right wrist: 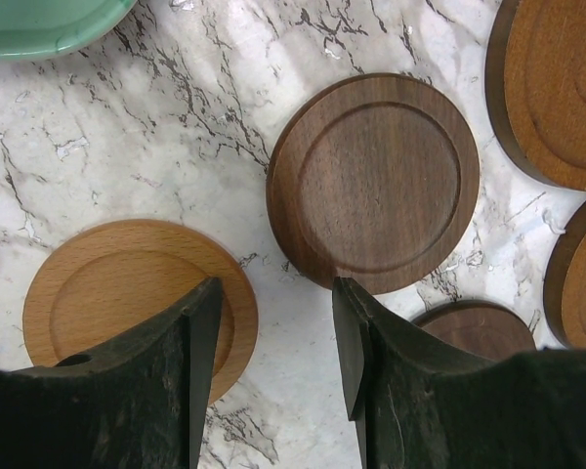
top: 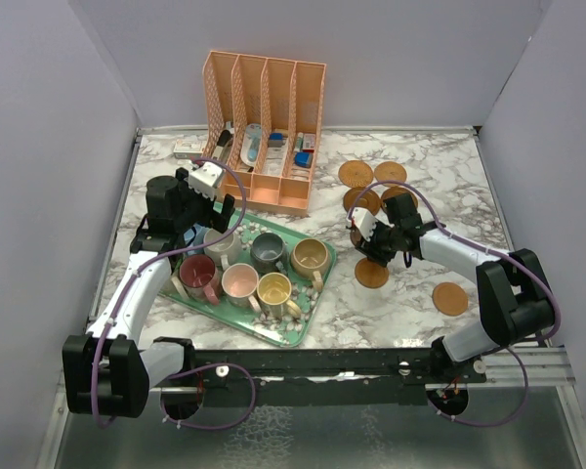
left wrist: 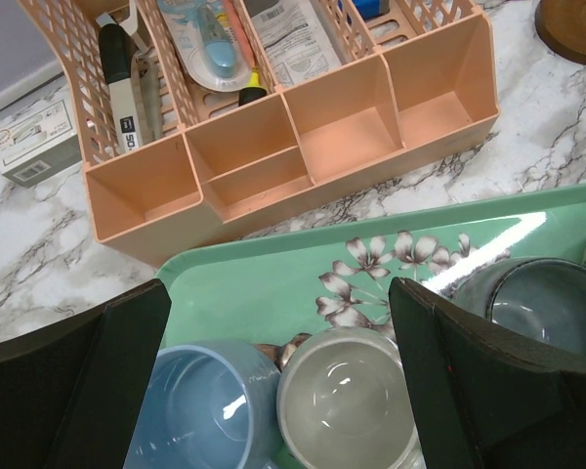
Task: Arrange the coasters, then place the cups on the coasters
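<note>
**Near, left.** The green floral tray (top: 303, 330) is glossy and rounded-rectangular with a raised rim. It lies on the veined marble tabletop (top: 396, 315). It carries the cups (top: 273, 289) — glazed ceramic cylinders with loop handles, all upright, none on a coaster. The left gripper (left wrist: 278, 293) hangs above the tray's far left corner, jaws at full spread with nothing between them. Below it a blue cup (left wrist: 205, 405) and a cream cup (left wrist: 347, 405) stand side by side. A grey-blue cup (left wrist: 547, 303) stands just beside the cream one.

**Near, right.** The coasters (top: 450, 298) are flat wooden discs with a turned lip, lying loose on the marble. The right gripper (right wrist: 273, 293) is about half open and empty. It is poised over bare marble between a light coaster (right wrist: 117, 293) and a dark coaster (right wrist: 376, 181). Whether a finger touches the light one cannot be told. More discs cluster farther back.

**Far.** A peach plastic organiser (top: 264, 107) with perforated walls and four slots holds small stationery.
</note>
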`<act>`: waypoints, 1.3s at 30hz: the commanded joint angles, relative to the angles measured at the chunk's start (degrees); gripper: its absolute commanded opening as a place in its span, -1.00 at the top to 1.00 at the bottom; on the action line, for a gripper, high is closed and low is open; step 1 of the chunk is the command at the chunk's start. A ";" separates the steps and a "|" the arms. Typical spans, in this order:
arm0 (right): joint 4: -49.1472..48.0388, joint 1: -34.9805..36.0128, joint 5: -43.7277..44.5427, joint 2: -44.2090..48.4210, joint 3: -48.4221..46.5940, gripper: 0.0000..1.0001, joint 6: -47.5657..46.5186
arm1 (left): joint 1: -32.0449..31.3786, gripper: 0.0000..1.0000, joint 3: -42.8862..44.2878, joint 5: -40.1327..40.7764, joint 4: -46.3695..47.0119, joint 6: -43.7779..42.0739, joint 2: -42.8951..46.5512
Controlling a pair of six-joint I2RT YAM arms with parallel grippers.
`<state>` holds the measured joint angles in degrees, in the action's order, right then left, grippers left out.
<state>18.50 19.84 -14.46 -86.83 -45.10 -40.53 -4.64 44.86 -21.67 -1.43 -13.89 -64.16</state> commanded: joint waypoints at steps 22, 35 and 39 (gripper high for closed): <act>4.45 0.01 -3.87 1.12 -4.36 -0.05 2.65 | -0.30 -0.98 -1.09 -2.82 0.61 -0.74 1.31; 10.46 -1.88 0.15 9.76 -2.33 -0.12 2.96 | -0.29 -0.98 -1.08 -4.09 0.52 -0.57 1.49; 16.15 -7.36 -0.77 12.63 -1.12 -0.12 -0.01 | -0.28 -0.98 -0.83 -4.35 0.50 -0.35 1.88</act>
<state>27.57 17.63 -15.94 -77.36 -48.18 -37.80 -4.64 44.18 -23.99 -1.78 -14.06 -64.01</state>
